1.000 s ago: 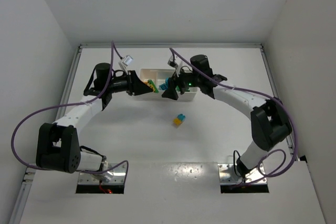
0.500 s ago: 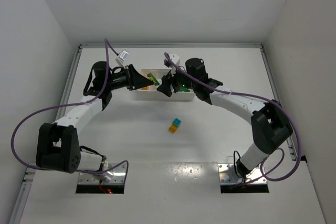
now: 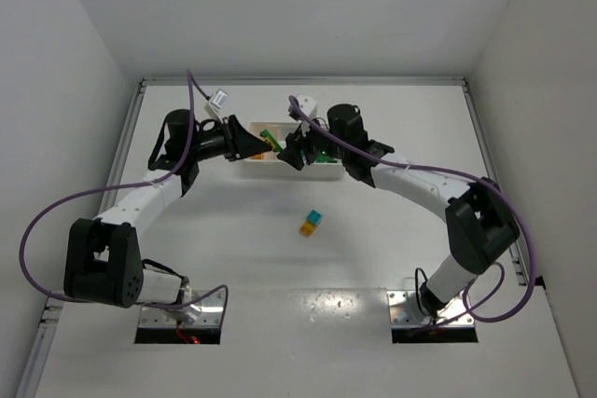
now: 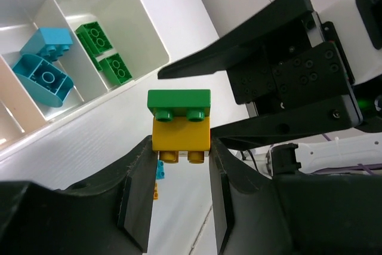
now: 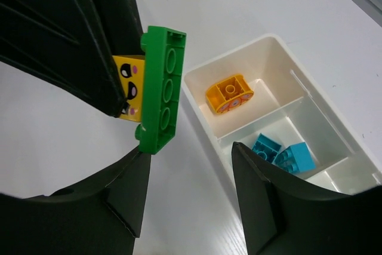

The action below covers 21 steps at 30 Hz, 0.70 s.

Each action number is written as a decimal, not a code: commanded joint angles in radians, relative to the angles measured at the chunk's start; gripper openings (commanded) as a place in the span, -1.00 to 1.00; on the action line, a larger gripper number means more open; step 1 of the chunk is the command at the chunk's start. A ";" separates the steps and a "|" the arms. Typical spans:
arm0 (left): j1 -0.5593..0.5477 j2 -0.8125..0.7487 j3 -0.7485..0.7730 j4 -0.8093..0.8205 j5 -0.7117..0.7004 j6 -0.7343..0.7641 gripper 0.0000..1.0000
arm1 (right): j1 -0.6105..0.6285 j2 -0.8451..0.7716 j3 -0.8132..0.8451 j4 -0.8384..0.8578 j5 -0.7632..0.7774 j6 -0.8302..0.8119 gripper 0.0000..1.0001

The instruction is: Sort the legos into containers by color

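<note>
My left gripper (image 4: 179, 165) is shut on a yellow brick (image 4: 180, 134) that has a green plate (image 4: 179, 101) stuck to its far end. It holds the pair in the air just in front of the white tray (image 4: 143, 22). My right gripper (image 5: 190, 147) is open. The green plate (image 5: 160, 91) is near the tip of its left finger, and the yellow brick (image 5: 131, 91) is behind it. In the top view the two grippers meet over the tray's front (image 3: 252, 171). The tray holds green bricks (image 4: 104, 52), cyan bricks (image 4: 45, 64) and an orange brick (image 5: 230, 94), each colour in its own compartment.
A cyan brick joined to a yellow one (image 3: 311, 223) lies on the table in front of the tray, between the two arms. The white walls enclose the table at the left, right and back.
Over the last second both grippers shifted left and closed in on each other. The tray and the loose cyan-yellow pair also sit a little further left. Almost nothing changed in the last half second.
</note>
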 commanded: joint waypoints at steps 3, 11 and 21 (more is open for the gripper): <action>-0.009 -0.018 0.017 -0.028 -0.030 0.047 -1.00 | 0.022 -0.018 0.009 0.081 -0.017 -0.032 0.10; -0.027 0.000 0.045 -0.067 -0.048 0.076 -1.00 | 0.051 -0.018 0.018 0.081 0.037 -0.093 -0.06; -0.045 0.018 0.072 -0.085 -0.048 0.095 -1.00 | 0.069 -0.008 0.018 0.092 0.119 -0.173 -0.53</action>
